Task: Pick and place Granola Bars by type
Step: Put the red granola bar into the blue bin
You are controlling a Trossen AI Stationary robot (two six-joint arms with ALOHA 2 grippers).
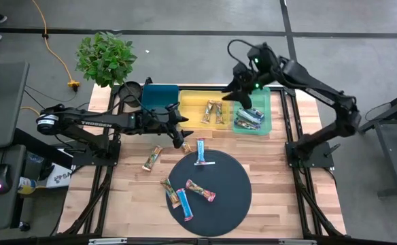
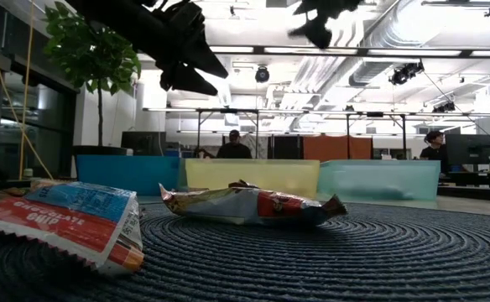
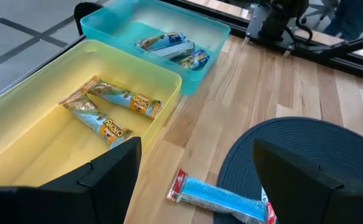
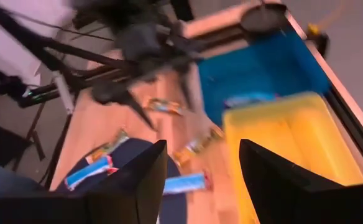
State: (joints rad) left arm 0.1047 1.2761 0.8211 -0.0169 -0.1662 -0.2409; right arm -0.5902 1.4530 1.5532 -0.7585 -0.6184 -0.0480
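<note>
Granola bars lie in several places on the wooden table (image 1: 266,163), as we see from above. Two tan-brown bars (image 1: 214,112) rest side by side in the yellow tray (image 1: 192,99), and several bars (image 1: 249,118) with blue and silvery wrappers are heaped in the green tray (image 1: 266,116) just beside it; the teal tray (image 1: 161,95) stands at the other end of the row, near a potted plant (image 1: 105,58). On the dark round mat (image 1: 229,187) we count a blue bar (image 1: 200,151) overhanging the far rim, a second blue bar (image 1: 184,203), a pink-ended silvery bar (image 1: 202,190) and a tan-brown bar (image 1: 167,185); another tan-brown bar (image 1: 152,158) lies on the bare wood beside the mat. The left end effector (image 1: 183,133) hovers above the table between the teal tray and the mat, its fingers (image 3: 101,180) spread wide and empty, with the overhanging blue bar showing between them in the left wrist view. The right end effector (image 1: 243,92) hangs over the boundary of the yellow and green trays, its fingers (image 4: 138,180) parted and holding nothing. In the low view we note a crumpled bar (image 2: 245,205) and a blue wrapper (image 2: 69,222) in the foreground, with seated people (image 2: 233,147) in the room behind.
</note>
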